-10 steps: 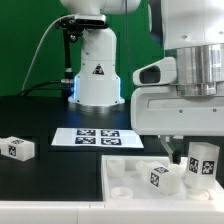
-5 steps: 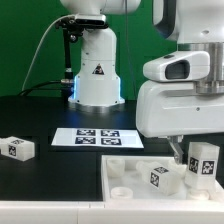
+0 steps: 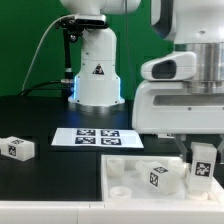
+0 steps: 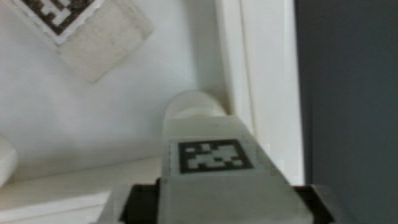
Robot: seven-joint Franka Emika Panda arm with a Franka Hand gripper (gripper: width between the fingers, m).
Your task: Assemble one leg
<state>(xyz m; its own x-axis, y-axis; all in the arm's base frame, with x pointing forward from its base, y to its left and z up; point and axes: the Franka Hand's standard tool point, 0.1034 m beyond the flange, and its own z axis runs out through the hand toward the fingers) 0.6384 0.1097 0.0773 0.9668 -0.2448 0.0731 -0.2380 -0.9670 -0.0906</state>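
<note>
Gripper [image 4: 217, 196] clamped on upright leg [image 3: 201, 162] at white panel [image 3: 124, 168] edge; 1 other leg [image 3: 160, 176] lying on panel.

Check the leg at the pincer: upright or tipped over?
Upright: the leg stands vertical in the exterior view, clamped in the pincer.

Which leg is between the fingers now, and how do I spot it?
Find the wide white panel at the front of the exterior view. Toward the exterior view's right, under the gripper, is the upright leg. Unlike the lying leg beside it and the far leg on the table, it stands on end between the fingers.
</note>
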